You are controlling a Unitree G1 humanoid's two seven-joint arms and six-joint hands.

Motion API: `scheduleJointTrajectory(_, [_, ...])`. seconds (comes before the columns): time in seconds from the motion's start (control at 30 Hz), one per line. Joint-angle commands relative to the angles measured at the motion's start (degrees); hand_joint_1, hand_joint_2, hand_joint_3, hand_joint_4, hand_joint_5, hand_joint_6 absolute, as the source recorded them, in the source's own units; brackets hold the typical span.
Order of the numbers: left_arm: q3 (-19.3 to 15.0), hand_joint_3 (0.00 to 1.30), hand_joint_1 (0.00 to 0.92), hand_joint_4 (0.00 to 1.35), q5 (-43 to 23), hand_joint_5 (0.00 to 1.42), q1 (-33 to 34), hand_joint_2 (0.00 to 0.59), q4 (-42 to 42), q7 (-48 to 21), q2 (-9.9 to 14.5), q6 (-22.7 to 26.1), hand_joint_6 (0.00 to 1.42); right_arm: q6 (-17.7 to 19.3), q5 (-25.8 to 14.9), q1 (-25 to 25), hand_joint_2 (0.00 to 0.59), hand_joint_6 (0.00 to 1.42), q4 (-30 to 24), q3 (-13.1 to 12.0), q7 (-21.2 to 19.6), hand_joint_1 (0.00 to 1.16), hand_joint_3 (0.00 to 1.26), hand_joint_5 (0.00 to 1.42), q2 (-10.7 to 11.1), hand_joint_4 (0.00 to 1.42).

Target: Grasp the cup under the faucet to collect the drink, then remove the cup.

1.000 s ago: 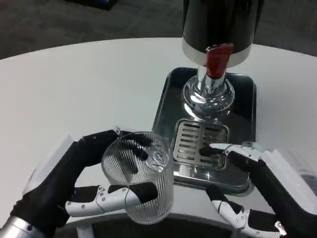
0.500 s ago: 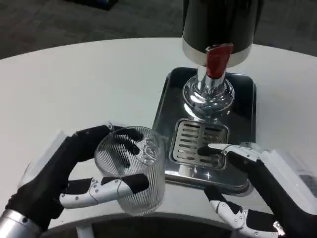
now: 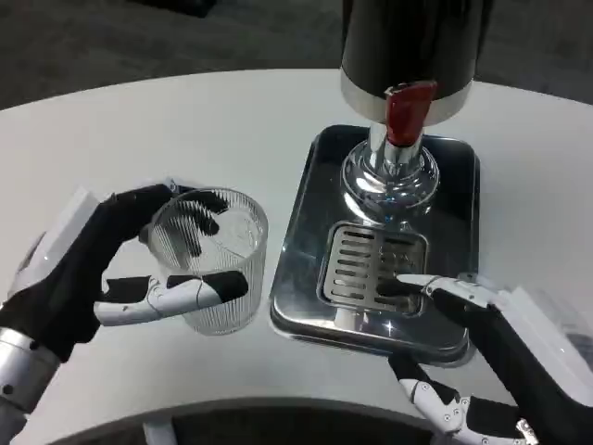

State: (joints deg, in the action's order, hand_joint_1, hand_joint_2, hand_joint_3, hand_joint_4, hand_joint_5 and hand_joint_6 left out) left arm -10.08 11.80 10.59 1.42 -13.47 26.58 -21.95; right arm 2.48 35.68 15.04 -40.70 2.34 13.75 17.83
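Note:
A clear ribbed glass cup (image 3: 211,260) is held upright above the white table, left of the steel drip tray (image 3: 313,232). My left hand (image 3: 102,269) grips the cup, with fingers wrapped around its front and back. The black drink dispenser (image 3: 412,46) rises at the back of the tray, and its red faucet lever (image 3: 406,111) hangs over the slotted grate (image 3: 371,260). My right hand (image 3: 505,357) hovers at the tray's front right corner, fingers spread and holding nothing, one fingertip over the grate's edge.
The round white table (image 3: 185,139) stretches out to the left and behind the cup. Its front edge curves close below both hands. Dark carpet lies beyond the table's far edge.
My left hand has carried the cup to the left and farther from the tray, away from the table's front edge. The right hand has barely moved.

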Motion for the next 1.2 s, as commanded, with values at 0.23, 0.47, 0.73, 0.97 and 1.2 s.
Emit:
scheduleJointTrajectory(0.23, [7.3, 0.79, 0.614, 0.94, 8.6, 1.06, 11.3, 0.070, -12.2, 9.3, -2.3, -5.4, 0.79, 0.6, -1.0, 1.5, 0.455, 0.10, -1.1, -1.2, -0.7, 0.62, 0.30, 0.22, 0.0, 0.24])
scheduleJointTrajectory(0.47, [10.9, 0.79, 0.614, 0.94, 11.4, 1.06, 17.0, 0.070, -19.1, 13.8, -5.9, -4.0, 0.78, 1.0, -1.6, 2.6, 0.455, 0.10, -1.5, -2.0, -0.8, 0.62, 0.30, 0.22, 0.4, 0.24])
scheduleJointTrajectory(0.73, [14.2, 0.79, 0.609, 0.94, 12.3, 1.06, 22.0, 0.068, -25.9, 16.6, -9.0, -2.5, 0.78, 1.0, -2.2, 3.3, 0.455, 0.10, -2.3, -3.3, -0.6, 0.62, 0.30, 0.22, 0.9, 0.24])
scheduleJointTrajectory(0.97, [16.8, 0.79, 0.605, 0.94, 13.6, 1.06, 25.6, 0.067, -30.8, 17.7, -10.2, -2.4, 0.78, 1.1, -2.6, 3.9, 0.455, 0.10, -2.3, -3.6, -0.5, 0.62, 0.30, 0.22, 0.9, 0.24])
scheduleJointTrajectory(1.2, [19.3, 0.79, 0.591, 0.93, 14.8, 1.06, 28.8, 0.072, -35.2, 19.3, -10.8, -2.9, 0.78, 1.1, -2.6, 3.8, 0.455, 0.10, -2.1, -3.5, -0.6, 0.62, 0.30, 0.22, 0.8, 0.24])
